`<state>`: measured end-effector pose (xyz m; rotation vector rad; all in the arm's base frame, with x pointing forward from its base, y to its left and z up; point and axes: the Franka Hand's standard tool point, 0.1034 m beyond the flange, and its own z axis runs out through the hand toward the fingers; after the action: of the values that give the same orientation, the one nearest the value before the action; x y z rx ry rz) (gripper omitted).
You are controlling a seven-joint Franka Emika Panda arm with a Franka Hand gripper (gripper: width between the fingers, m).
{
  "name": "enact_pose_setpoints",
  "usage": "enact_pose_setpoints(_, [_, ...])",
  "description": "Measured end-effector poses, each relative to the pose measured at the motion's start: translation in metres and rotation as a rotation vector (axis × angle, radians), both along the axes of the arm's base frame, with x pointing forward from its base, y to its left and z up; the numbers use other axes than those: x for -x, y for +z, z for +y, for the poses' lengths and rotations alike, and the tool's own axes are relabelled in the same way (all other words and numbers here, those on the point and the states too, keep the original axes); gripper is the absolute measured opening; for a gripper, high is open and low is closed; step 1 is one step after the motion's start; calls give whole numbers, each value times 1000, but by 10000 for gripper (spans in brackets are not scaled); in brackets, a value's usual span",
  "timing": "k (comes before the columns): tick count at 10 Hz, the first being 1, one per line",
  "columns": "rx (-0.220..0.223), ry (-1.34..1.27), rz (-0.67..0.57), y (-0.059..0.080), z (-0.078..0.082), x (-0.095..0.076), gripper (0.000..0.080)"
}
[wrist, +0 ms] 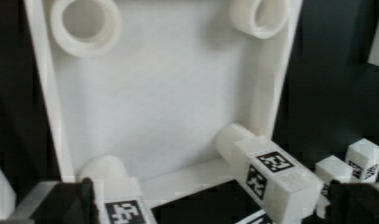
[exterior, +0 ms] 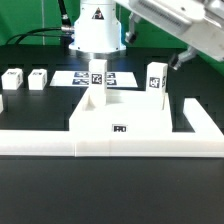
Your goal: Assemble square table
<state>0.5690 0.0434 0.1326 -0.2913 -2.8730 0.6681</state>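
The square table's white panel (exterior: 130, 112) lies flat against the rail, its tag facing the front. Two white tagged legs (exterior: 97, 82) (exterior: 156, 80) stand upright on its back corners. In the wrist view the panel (wrist: 150, 100) shows two empty round sockets (wrist: 83, 20) (wrist: 266, 15) at its far corners. The two standing legs (wrist: 260, 162) (wrist: 108, 192) lie close under the camera. My gripper (exterior: 183, 56) hangs up and behind the exterior view's right-hand leg. Its jaws (wrist: 207, 208) stand open with nothing held, dark fingers (wrist: 61, 204) at both edges.
Two loose tagged legs (exterior: 12, 78) (exterior: 38, 78) lie at the exterior view's left, also seen beside the panel (wrist: 360, 160). The marker board (exterior: 78, 77) lies behind the panel by the robot base. The low L-shaped rail (exterior: 110, 146) runs along the front and right.
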Motion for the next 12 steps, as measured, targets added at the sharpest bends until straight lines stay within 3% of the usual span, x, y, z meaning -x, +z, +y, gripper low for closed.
enact_pose_setpoints(2, [16,-49,39,-8,-45,15,649])
enact_pose_setpoints(4, [61,-205,-1,-12,-76,21,649])
enact_pose_setpoints(5, [81,-289,-48,-12,-84,23,649])
enact_pose_setpoints(9, [146,-488,-132,-11,-85,24,649])
enact_pose_setpoints(11, [229,-691,-226,15,-117,24,649])
enact_pose_setpoints(12, [269,-779,-254,20,-131,43,649])
